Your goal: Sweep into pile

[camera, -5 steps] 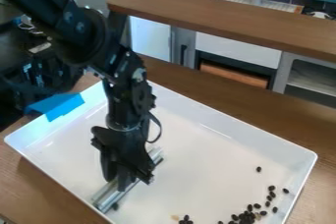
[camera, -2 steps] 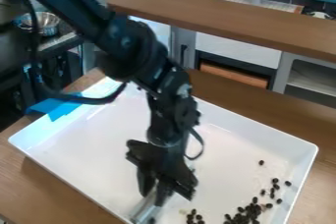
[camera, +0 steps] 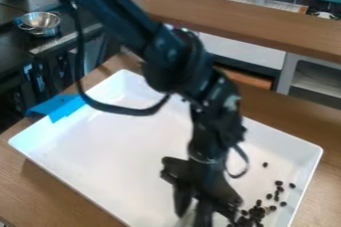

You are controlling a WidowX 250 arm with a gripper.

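The black gripper (camera: 193, 210) is low over the front part of the white tray (camera: 120, 146), near the view's bottom edge. It is shut on a silvery bar (camera: 189, 217); a small pale piece of the bar shows between its fingers, and the rest is hidden or cut off. Just to the gripper's right, dark beans (camera: 257, 211) lie clustered in the tray's front right part. Several others are scattered up along the right side, with one lone bean (camera: 265, 164) farther back. The gripper may hide some beans.
Raised tray walls surround the work, with blue tape (camera: 59, 106) at the left corner. A wooden ledge (camera: 240, 19) stands behind the wooden table (camera: 286, 114). A metal bowl (camera: 40, 22) sits on the far left counter.
The arm and gripper have moved right and toward the front with the silvery bar. Early on, the tray and beans shifted slightly farther back. The beans at bottom centre are now behind the gripper or displaced.
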